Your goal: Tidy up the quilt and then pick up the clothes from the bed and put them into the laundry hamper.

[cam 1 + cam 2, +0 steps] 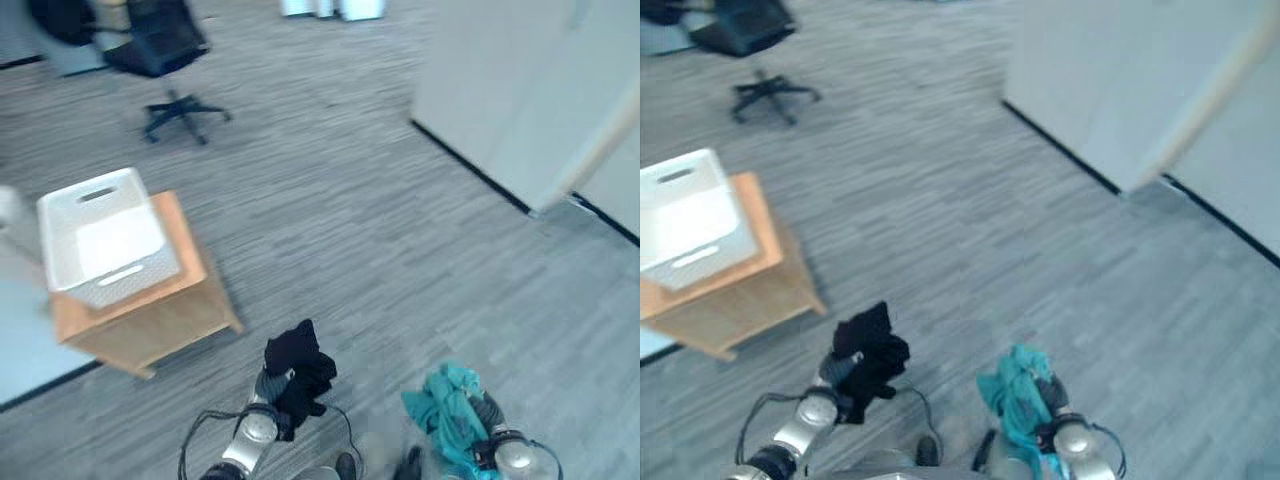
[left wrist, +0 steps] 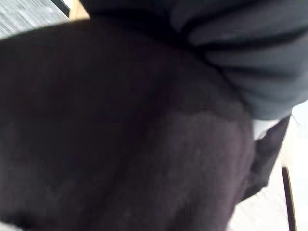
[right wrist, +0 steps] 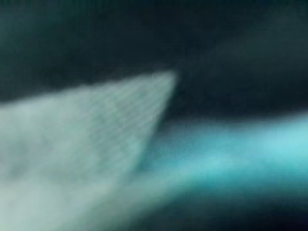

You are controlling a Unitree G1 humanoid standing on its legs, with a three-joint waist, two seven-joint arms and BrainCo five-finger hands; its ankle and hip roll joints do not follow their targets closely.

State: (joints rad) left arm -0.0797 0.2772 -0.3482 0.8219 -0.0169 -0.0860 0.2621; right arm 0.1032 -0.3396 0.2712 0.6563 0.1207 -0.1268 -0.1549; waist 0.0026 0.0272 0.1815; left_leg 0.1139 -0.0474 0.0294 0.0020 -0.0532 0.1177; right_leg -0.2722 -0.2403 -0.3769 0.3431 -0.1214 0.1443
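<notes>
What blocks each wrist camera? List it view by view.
Left wrist view: the black garment, held in the left hand, hangs right before the camera. Right wrist view: the teal garment, in the right hand, does likewise. Eye views: unobstructed.

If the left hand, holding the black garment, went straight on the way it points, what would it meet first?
Likely bare carpet: the left hand with the black garment points past the wooden table's corner; depth is unclear.

Office-like room, grey carpet tiles [image 1: 350, 210], black swivel chair [image 1: 165, 60], white partition wall [image 1: 520, 90]
</notes>
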